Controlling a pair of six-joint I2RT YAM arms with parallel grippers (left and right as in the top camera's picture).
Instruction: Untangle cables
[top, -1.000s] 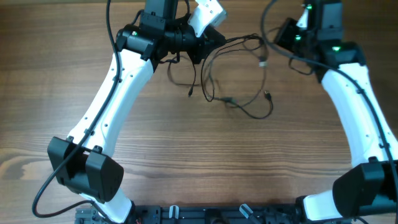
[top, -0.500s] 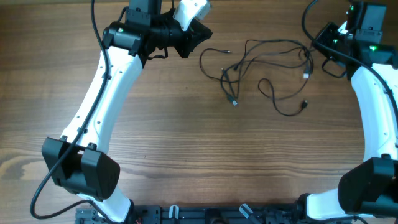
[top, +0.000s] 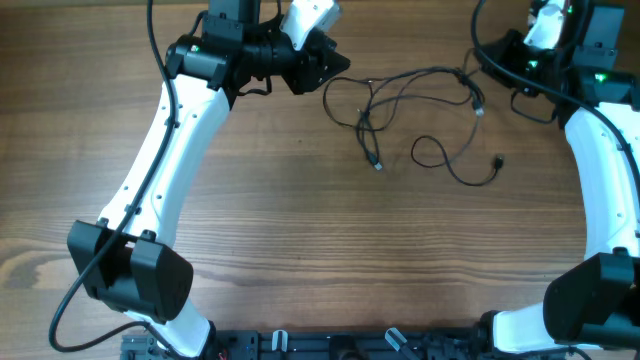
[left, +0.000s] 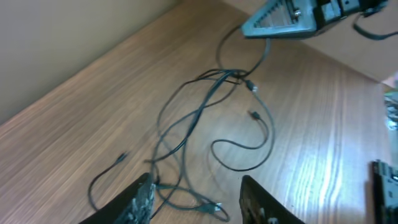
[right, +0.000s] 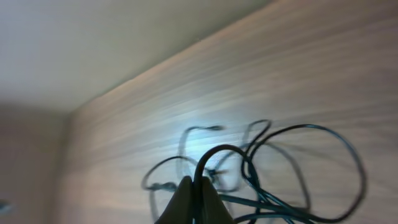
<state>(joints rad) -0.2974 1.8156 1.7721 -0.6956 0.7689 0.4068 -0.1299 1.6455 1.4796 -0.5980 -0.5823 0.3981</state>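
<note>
The cables (top: 366, 112) are thin black wires lying in loose crossed loops on the wooden table, at the back between my two arms. My left gripper (top: 322, 66) hovers just left of the tangle, open and holding nothing. In the left wrist view a silver-tipped plug (left: 214, 208) lies on the table between its spread fingers (left: 140, 198), and the strands meet at a knot (left: 235, 74) farther off. My right gripper (top: 480, 68) is at the tangle's right end, shut on one strand (right: 214, 148) that arches up from its fingertips (right: 200, 194).
The wooden table (top: 320, 260) stretches wide in front of the tangle. Both white arms reach in from the near corners. A rail with black clamps (top: 330, 345) runs along the near edge. A pale wall borders the table's far side (left: 56, 37).
Both arms pulled apart and spread the tangle out. Then my left gripper opened and let go of its strand. The right end of the cables shifted slightly left and went slack.
</note>
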